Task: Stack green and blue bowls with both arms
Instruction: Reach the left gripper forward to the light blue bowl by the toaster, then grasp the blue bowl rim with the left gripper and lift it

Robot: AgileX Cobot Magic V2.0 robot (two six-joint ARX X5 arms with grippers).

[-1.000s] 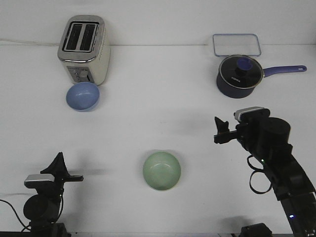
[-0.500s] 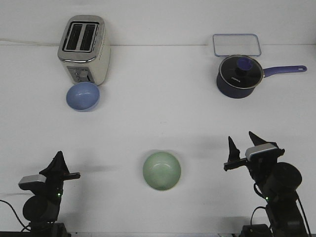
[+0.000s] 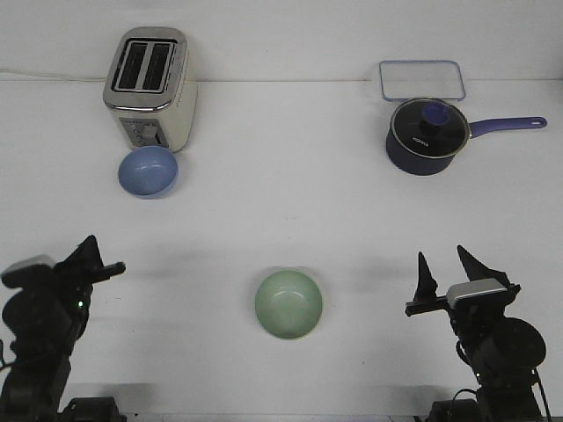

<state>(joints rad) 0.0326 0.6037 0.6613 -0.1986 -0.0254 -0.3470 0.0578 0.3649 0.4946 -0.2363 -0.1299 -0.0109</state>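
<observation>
Your two bowls sit well apart: the blue bowl (image 3: 148,170) rests just in front of the cream toaster (image 3: 149,86) at the far left, touching it or nearly so, and the green bowl (image 3: 288,304) sits alone in the open near the front middle of the white table (image 3: 281,176). Nothing is stacked yet, and neither bowl is held.

Your right gripper (image 3: 446,271) is held well above the table at the front right with its fingers spread and nothing between them. Your left gripper (image 3: 101,259) is at the front left, angled toward the middle; its fingers are closed on nothing.

Watch the blue bowl most. With the toaster right behind it, a finger coming down on the far rim may strike the toaster or push the bowl against it. Both bowls look glossy, so a shallow pinch on a rim may slip or tip the bowl. The saucepan (image 3: 425,134) and the clear lid (image 3: 421,79) stand far right, away from either likely path.
</observation>
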